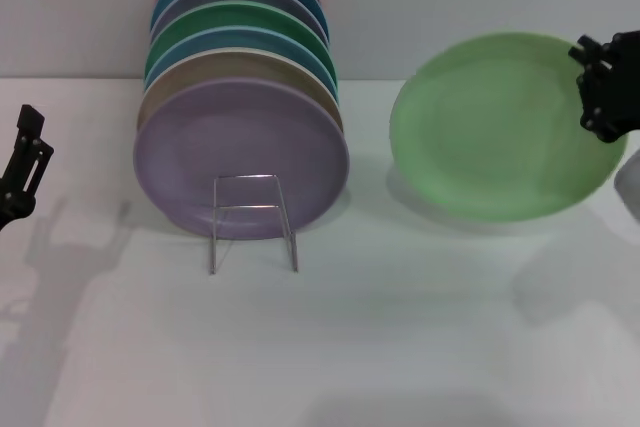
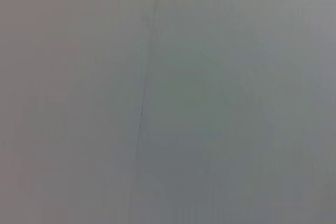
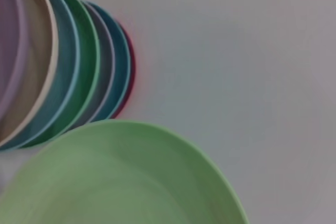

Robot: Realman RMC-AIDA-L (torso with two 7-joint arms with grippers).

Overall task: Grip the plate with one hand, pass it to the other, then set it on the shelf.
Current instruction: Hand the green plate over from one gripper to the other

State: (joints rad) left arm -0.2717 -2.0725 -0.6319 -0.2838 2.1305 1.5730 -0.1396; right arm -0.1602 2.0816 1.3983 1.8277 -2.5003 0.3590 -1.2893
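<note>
The light mint-green plate point(image 1: 495, 127) hangs tilted above the table on the right, its face turned toward me. My right gripper point(image 1: 603, 87) is shut on its right rim. In the right wrist view the plate point(image 3: 121, 179) fills the near part of the picture. The shelf point(image 1: 253, 219), a thin silver wire rack, stands left of centre and holds several plates on edge, a lilac plate point(image 1: 240, 157) foremost. My left gripper point(image 1: 22, 165) hovers at the far left, apart from everything. The left wrist view shows only a plain grey surface.
Behind the lilac plate stand beige, blue, dark green, grey, teal and red plates point(image 1: 240, 17), seen also as the row of plates point(image 3: 68, 72) in the right wrist view. The white table point(image 1: 400, 327) stretches in front, with a pale wall behind.
</note>
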